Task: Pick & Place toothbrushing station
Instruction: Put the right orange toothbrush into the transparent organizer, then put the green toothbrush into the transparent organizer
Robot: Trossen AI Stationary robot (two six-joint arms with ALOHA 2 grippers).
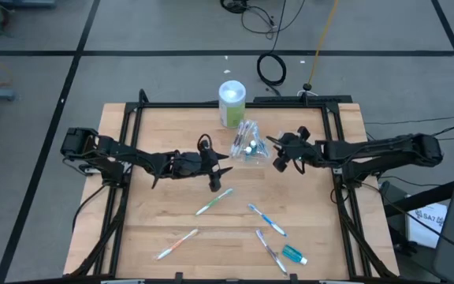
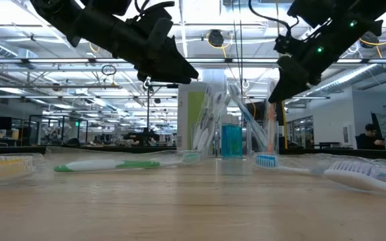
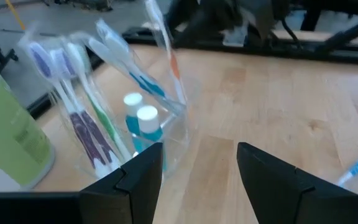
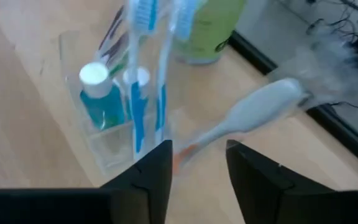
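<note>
A clear plastic holder (image 1: 249, 146) stands upright on the table at the far middle. It holds several toothbrushes and two teal tubes (image 3: 143, 124) with white caps. My left gripper (image 1: 223, 170) hovers open and empty just left of the holder, pointing at it. My right gripper (image 1: 274, 154) is open just right of the holder, above the table. A white toothbrush with an orange lower end (image 4: 253, 112) slants in front of its fingers, blurred. Loose on the near table lie a green-white brush (image 1: 213, 202), an orange-pink brush (image 1: 176, 244), two blue brushes (image 1: 267, 219) and a teal tube (image 1: 293, 254). My right gripper has the white toothbrush's orange lower end (image 4: 180, 155) close beside one finger (image 4: 157, 171), in a gap much wider than the handle. It is not pinched. I cannot tell whether the finger touches it. The brush slants with its bristle head up and away from the fingers.
A light green canister with a white lid (image 1: 232, 102) stands at the far edge, right behind the holder. A black frame rail (image 1: 333, 158) runs along the table's sides. There is free wood between the holder and the loose brushes.
</note>
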